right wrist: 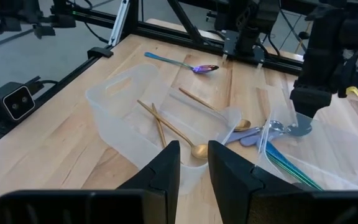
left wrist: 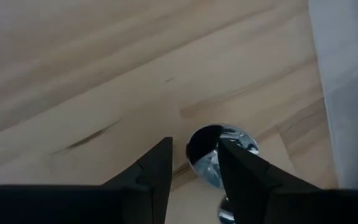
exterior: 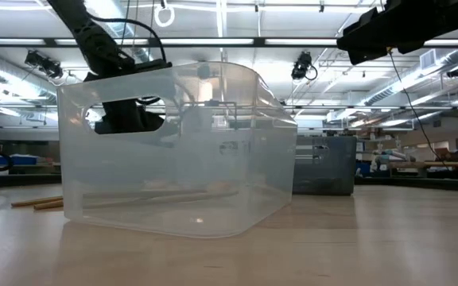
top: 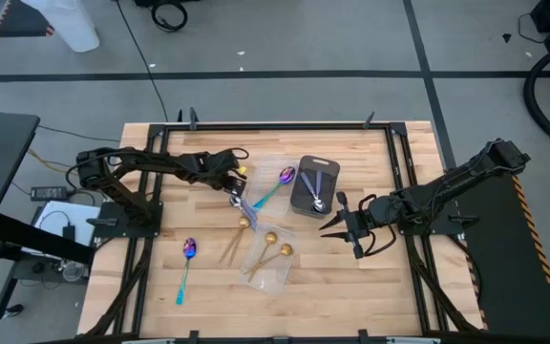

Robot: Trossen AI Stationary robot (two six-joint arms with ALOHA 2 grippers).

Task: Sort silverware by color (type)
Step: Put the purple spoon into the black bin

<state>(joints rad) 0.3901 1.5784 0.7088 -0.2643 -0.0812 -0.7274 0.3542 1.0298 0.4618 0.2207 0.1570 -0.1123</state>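
**Desk:** Read me the surface, left edge to right edge.

**Operator:** Item one: a purple-blue spoon with a teal handle. It lies alone on bare wood between the left edge and the middle, toward the near edge.

Item two: my left gripper, reaching in from the left edge to about mid-surface. Its fingers are parted and astride the bowl of a silver spoon. I see wood between one finger and the bowl, so I log it as released. That spoon lies on the wood at the rim of the far clear tray.

Item three: the far clear tray holds a second purple-blue spoon.

Item four: two gold spoons on the wood near the middle, handles slightly apart, just left of the near clear tray.

Item five: two more gold spoons, lying inside that near tray.

**Desk:** And toward the right edge?

**Operator:** Item six: the dark grey tray, right of the far clear tray, with silver spoons inside it.

Item seven: my right gripper, hanging just right of the dark grey tray. It comes in from the right edge. Its fingers stand a narrow gap apart with nothing between them.
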